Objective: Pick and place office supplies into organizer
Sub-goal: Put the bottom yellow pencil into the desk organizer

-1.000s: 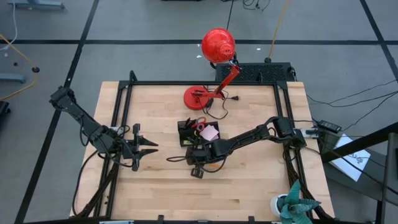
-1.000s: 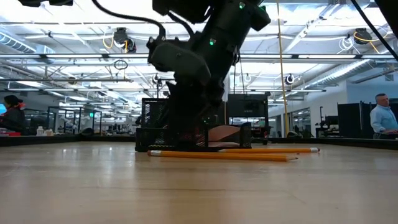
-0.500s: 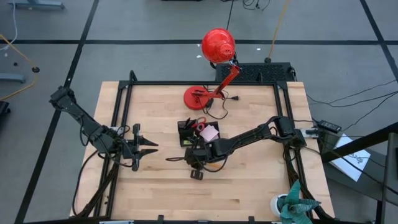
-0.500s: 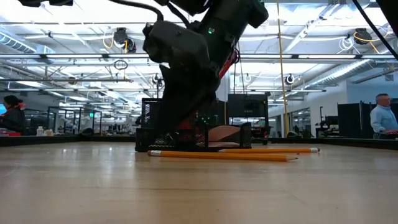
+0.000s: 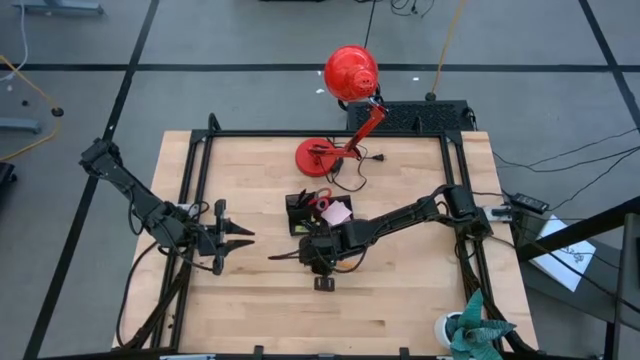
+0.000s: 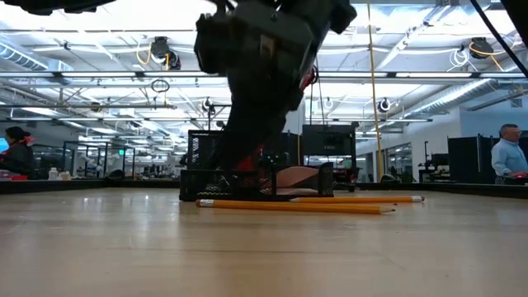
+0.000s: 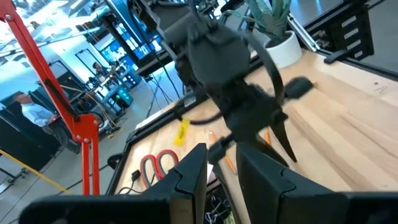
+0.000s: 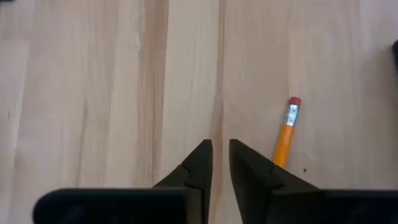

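Note:
The black organizer stands mid-table and holds red-handled scissors and a pink sticky-note pad. Two orange pencils lie flat on the wood in front of it. My right gripper hangs just above the bare table, slanting down, beside the eraser end of one pencil. Its fingers stand a narrow gap apart with nothing between them. My left gripper waits at the table's left, level and open, holding nothing.
A red desk lamp has its round base on the far side of the table, behind the organizer. A yellow piece lies near the scissors. A potted plant stands at the near right corner.
My right gripper has rolled about its own axis above the pencils, and its wrist block has swung toward the table's near edge. The pencils and the organizer have stayed where they were.

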{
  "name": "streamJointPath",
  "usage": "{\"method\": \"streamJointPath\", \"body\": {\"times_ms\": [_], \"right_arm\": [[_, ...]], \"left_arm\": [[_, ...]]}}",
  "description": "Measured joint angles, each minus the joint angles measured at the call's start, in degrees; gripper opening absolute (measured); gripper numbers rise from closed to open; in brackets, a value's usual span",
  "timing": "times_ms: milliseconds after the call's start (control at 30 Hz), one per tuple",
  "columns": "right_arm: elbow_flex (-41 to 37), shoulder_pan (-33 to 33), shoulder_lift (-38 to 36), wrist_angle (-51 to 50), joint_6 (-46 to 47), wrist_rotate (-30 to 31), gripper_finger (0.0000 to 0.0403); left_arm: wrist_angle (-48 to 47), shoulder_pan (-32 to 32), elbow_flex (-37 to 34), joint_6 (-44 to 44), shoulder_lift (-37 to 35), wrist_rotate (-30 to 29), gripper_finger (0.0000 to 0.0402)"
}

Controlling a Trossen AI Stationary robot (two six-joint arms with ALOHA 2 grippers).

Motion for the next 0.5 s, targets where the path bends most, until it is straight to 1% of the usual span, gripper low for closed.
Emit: {"method": "streamJointPath", "body": {"times_ms": [233, 300, 367, 400, 500], "right_arm": [[0.0, -0.1, -2.8, -0.1, 2.5, 0.2, 0.0024], [0.0, -0.5, -3.1, -2.6, 3.9, 0.1, 0.0023], [0.0, -1.0, -3.1, -7.4, 5.9, 0.5, 0.0028], [0.0, -1.2, -3.1, -9.7, 6.4, 1.7, 0.0034], [0.0, -1.4, -2.7, -13.7, 6.6, 7.7, 0.0065]], "left_arm": [[-0.6, 0.0, 0.0, -0.1, 0.0, -0.1, 0.0093], [-0.7, 0.0, 0.0, -0.1, 0.0, -0.1, 0.0093], [-0.8, 0.0, 0.0, -0.1, 0.0, -0.2, 0.0093], [-0.8, 0.0, 0.0, -0.1, 0.0, -0.2, 0.0093], [-1.5, 0.0, 0.0, -0.4, 0.0, -0.3, 0.0093]]}}
